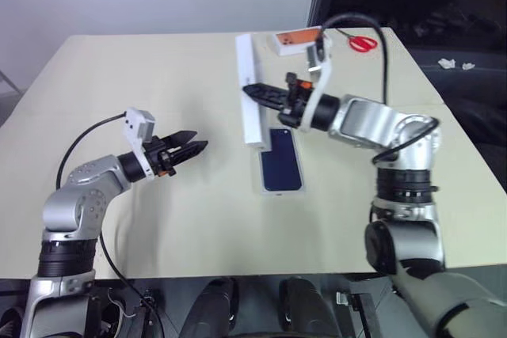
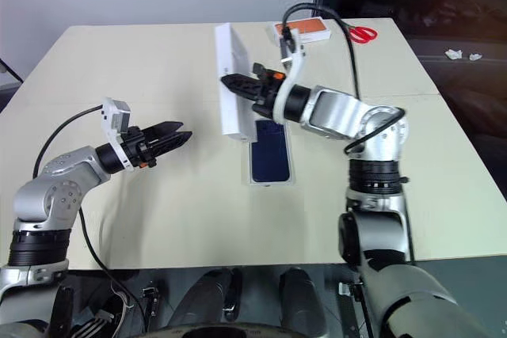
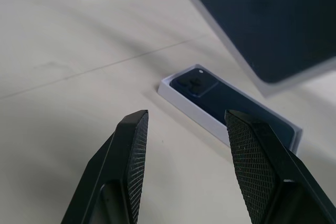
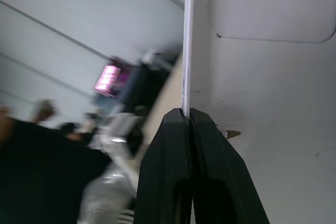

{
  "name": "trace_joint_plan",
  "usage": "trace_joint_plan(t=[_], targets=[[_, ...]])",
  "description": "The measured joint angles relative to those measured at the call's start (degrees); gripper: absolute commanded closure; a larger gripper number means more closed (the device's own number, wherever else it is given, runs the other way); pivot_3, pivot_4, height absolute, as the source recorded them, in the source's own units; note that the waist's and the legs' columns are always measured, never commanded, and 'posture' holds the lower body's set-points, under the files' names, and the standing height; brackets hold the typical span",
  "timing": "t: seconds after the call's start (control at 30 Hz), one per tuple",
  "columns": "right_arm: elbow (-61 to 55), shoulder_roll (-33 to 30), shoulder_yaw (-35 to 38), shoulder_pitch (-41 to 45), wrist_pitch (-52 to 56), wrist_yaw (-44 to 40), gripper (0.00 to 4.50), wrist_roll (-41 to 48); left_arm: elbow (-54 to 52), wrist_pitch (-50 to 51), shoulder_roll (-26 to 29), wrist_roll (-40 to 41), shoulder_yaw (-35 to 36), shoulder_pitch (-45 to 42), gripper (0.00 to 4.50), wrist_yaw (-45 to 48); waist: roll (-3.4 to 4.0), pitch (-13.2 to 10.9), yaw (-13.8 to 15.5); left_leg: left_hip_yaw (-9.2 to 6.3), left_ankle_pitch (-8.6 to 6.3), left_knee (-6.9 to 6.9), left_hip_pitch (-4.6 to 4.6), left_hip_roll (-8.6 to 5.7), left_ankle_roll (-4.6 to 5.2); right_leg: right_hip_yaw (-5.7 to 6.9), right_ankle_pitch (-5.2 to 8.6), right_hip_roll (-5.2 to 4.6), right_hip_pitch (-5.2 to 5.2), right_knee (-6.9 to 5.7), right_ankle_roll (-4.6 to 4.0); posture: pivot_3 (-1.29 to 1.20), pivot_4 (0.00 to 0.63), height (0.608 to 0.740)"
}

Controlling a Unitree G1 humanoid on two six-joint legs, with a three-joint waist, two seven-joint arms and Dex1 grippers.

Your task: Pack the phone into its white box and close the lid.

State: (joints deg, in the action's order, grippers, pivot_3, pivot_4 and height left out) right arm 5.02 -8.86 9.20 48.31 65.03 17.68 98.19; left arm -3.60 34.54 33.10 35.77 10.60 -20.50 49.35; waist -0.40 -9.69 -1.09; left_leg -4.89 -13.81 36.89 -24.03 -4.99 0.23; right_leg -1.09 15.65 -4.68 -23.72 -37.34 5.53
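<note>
The dark navy phone (image 1: 281,165) lies face down inside the white box (image 1: 262,173) at the middle of the table, its camera cluster at the far end. The lid (image 1: 247,57) stands on its long edge just left of the box, lifted and tilted, with its dark blue outer face (image 3: 262,19) turned toward my left side. My right gripper (image 1: 249,89) is shut on the lid's thin side wall (image 4: 187,51). The left gripper (image 1: 198,142) hovers open over bare table left of the box, pointing at it, with nothing between its fingers.
An orange-topped box (image 1: 297,41) and red scissors (image 1: 363,43) lie at the table's far edge, behind the right arm. The dark floor drops off past the table's right edge (image 1: 444,100). A black cable loops above my right forearm.
</note>
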Motion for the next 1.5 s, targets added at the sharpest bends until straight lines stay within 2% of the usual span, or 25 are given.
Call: trace_joint_plan(t=[0.13, 0.3, 0.6, 0.63, 0.7, 0.8, 0.9, 1.07, 1.23, 1.33, 1.4, 1.5], targets=[[0.8, 5.1, -3.9, -6.5, -0.9, 1.1, 4.44, 0.6, -1.9, 0.2, 0.0, 1.3, 1.0, 0.3, 2.07, -1.0, 0.02, 0.0, -0.1, 0.07, 0.07, 0.01, -0.16, -0.06, -0.12, -0.16, -0.03, -0.03, -0.29, -0.19, -0.04, 0.00, 0.150, 0.740], [2.3, 5.3, -4.3, -7.7, -1.8, -2.6, 4.44, -2.6, -3.4, 0.4, -0.8, 2.1, 2.1, 2.3, 2.07, -2.5, 0.02, 0.0, 0.1, 0.06, 0.09, 0.05, -0.21, -0.05, -0.15, -0.13, -0.08, 0.02, -0.33, -0.20, -0.12, 0.00, 0.150, 0.740], [8.2, 4.7, -4.4, -9.9, -1.2, -11.7, 4.44, -12.5, -3.5, 0.1, -4.9, 1.2, -0.9, 3.1, 2.07, -4.5, 0.02, 0.0, 0.0, 0.07, 0.09, 0.03, -0.21, -0.04, -0.15, -0.14, -0.08, 0.04, -0.36, -0.21, -0.12, 0.00, 0.150, 0.740], [8.4, 4.8, -4.3, -9.8, -1.2, -12.3, 3.91, -13.1, -3.2, -0.1, -5.0, 0.9, -1.0, 3.1, 2.31, -4.5, 0.02, 0.0, -0.1, 0.08, 0.09, 0.03, -0.21, -0.04, -0.15, -0.15, -0.08, 0.04, -0.37, -0.21, -0.12, 0.00, 0.150, 0.740], [9.6, 4.3, -3.9, -9.6, -0.8, -13.3, 3.13, -14.7, -2.8, -0.4, -5.8, 0.4, -2.0, 3.1, 2.91, -4.4, 0.04, 0.0, 0.0, 0.09, 0.09, 0.02, -0.21, -0.04, -0.16, -0.15, -0.08, 0.04, -0.37, -0.22, -0.12, 0.00, 0.150, 0.740], [11.2, 3.9, -2.8, -8.9, -0.3, -14.3, 1.60, -16.3, -1.1, -0.2, -7.5, 0.2, -3.8, 3.5, 4.46, -4.2, 0.03, 0.0, 0.0, 0.10, 0.09, 0.04, -0.21, -0.05, -0.16, -0.16, -0.08, 0.03, -0.37, -0.22, -0.12, 0.00, 0.150, 0.740], [11.3, 3.0, -1.9, -8.7, 0.6, -15.4, 0.09, -17.9, 0.0, -1.0, -8.7, -0.8, -4.8, 2.9, 4.50, -4.2, 0.06, 0.0, 0.1, 0.10, 0.09, 0.03, -0.22, -0.05, -0.16, -0.15, -0.08, 0.02, -0.37, -0.22, -0.11, 0.00, 0.150, 0.740], [10.1, -4.4, -2.0, -7.9, 0.7, -21.1, 0.03, -24.9, 4.8, -4.0, -13.7, -4.6, -10.3, 1.0, 4.50, -4.4, 0.01, 0.0, 0.3, 0.10, 0.07, 0.15, -0.32, -0.14, -0.12, -0.14, -0.08, -0.02, -0.37, -0.21, -0.11, 0.00, 0.150, 0.740], [2.0, -22.2, -8.3, -4.5, -4.6, -40.8, 0.03, -39.0, 7.3, -5.5, -15.6, -6.2, -11.4, -2.4, 4.50, -4.2, 0.04, 0.0, 0.3, 0.17, 0.08, 0.13, -0.41, -0.08, -0.13, -0.06, -0.08, 0.04, -0.53, -0.25, -0.09, 0.00, 0.150, 0.740], [-0.8, -30.0, -11.8, -3.6, -10.4, -52.4, 0.03, -47.0, 8.5, -6.5, -18.7, -6.9, -13.0, -3.9, 4.50, -4.3, 0.00, 0.0, 0.3, 0.17, 0.08, 0.16, -0.39, -0.05, -0.13, -0.04, -0.08, 0.06, -0.48, -0.23, -0.08, 0.00, 0.150, 0.740], [-1.8, -32.1, -14.1, -4.0, -13.8, -57.4, 0.03, -51.9, 8.7, -6.7, -19.4, -7.3, -13.6, -4.3, 4.50, -4.3, -0.04, 0.0, 0.0, 0.18, 0.08, 0.15, -0.37, -0.03, -0.13, -0.08, -0.08, 0.06, -0.48, -0.23, -0.08, 0.00, 0.150, 0.740], [-2.0, -32.4, -18.0, -5.4, -18.0, -60.7, 0.88, -58.9, 9.0, -6.5, -19.5, -7.5, -13.5, -4.6, 4.50, -4.3, -0.03, 0.0, 0.0, 0.16, 0.09, 0.15, -0.37, 0.00, -0.16, -0.13, -0.08, 0.07, -0.50, -0.25, -0.08, 0.00, 0.150, 0.740]])
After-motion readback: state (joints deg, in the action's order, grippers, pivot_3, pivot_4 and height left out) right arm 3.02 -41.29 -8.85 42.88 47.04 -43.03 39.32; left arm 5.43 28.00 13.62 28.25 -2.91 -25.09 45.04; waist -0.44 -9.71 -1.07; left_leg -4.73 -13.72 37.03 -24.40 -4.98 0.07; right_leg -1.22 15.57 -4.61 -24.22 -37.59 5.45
